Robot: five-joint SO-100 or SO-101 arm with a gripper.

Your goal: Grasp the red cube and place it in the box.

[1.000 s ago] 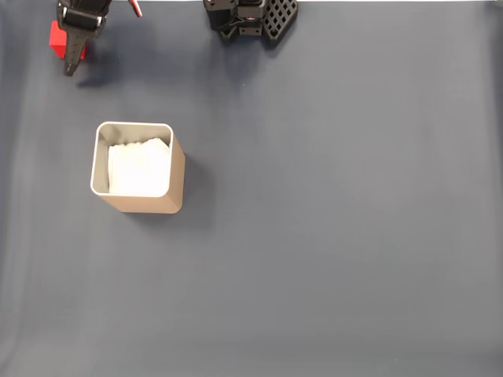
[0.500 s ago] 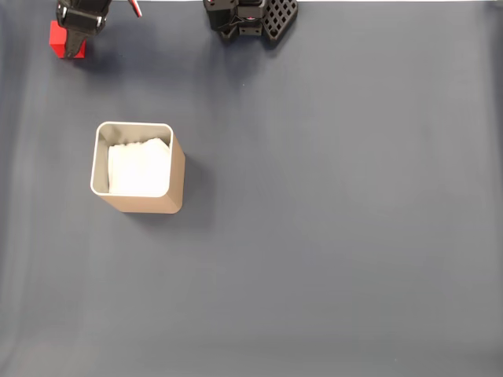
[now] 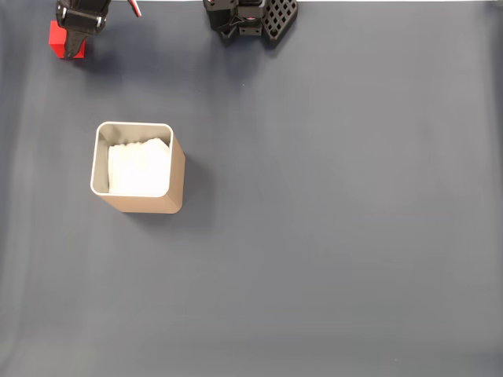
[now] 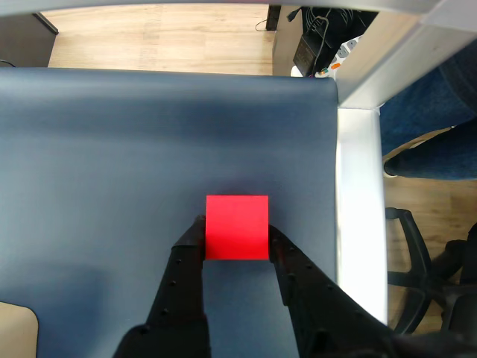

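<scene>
Wrist view settles the grasp: red cube (image 4: 237, 227) resting on the dark blue mat (image 4: 112, 149), flanked on both sides by the black fingers (image 4: 190, 253), each fingertip pressed against a side face, top face square and unobstructed. Gripper (image 4: 235, 233) clenched on the cube, then, with the cube apparently not yet off the mat, though lift cannot be confirmed from this angle. Step in hand, by this reading: the grasp itself, just completed. Next move, as a judgement: straight lift to clear the mat, then a sweep over to the box (image 3: 138, 168), a stop above its opening, and a release into the white lining. Care called for in the lift, since contact sits near the cube's rear half and a tilt could let it slip forward. Fixed view from above supplies what the wrist camera lacks: the whole layout, with the cube (image 3: 56, 40) far up at the top left corner, half hidden under the gripper (image 3: 72, 49), and the box standing upright and well apart from it, lower on the mat, mouth open. Also visible there, the black arm base (image 3: 251, 17) at the top edge. Finger contact itself unreadable from above; only a tan corner (image 4: 16, 332) of the box at the wrist view's lower left.
</scene>
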